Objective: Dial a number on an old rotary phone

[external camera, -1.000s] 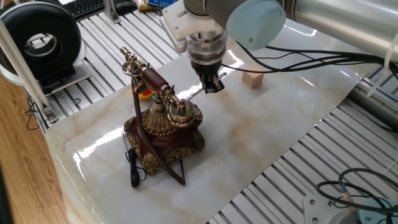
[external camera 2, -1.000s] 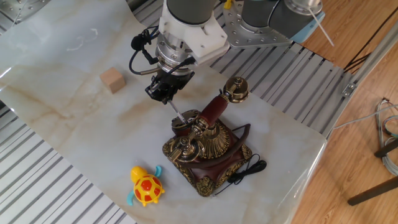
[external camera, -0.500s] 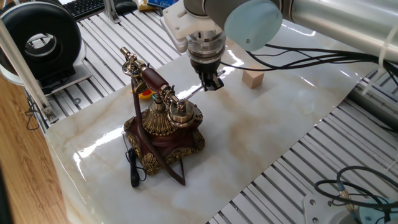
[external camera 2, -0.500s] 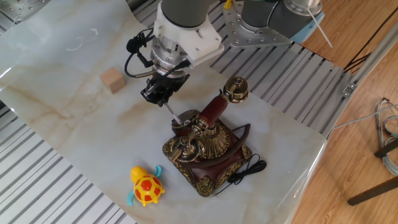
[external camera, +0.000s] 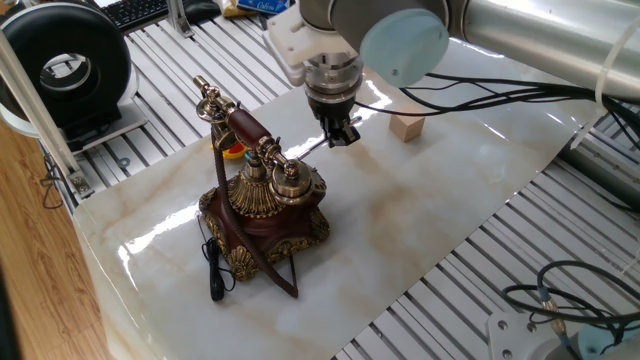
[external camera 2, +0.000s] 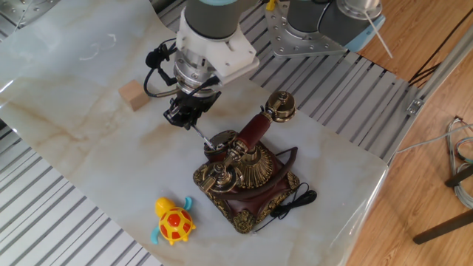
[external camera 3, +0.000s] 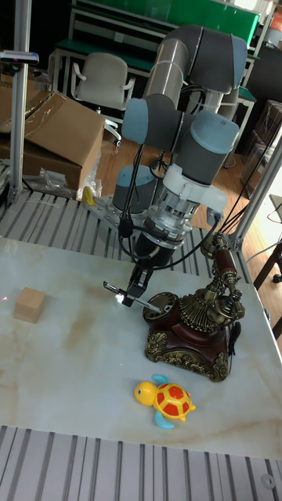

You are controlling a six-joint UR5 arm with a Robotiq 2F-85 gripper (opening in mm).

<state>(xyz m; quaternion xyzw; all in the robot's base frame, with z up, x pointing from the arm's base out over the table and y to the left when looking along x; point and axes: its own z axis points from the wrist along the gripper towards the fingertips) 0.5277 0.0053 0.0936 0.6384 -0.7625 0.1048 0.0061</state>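
Nearest on the tabletop, a toy turtle lies just in front of the phone. Phone sits right of centre, handset on its cradle, black cord trailing off its side. Above the phone's dial end, the end effector is clamped on a thin stick whose tip reaches the dial. Farther left, well apart, a wooden block.
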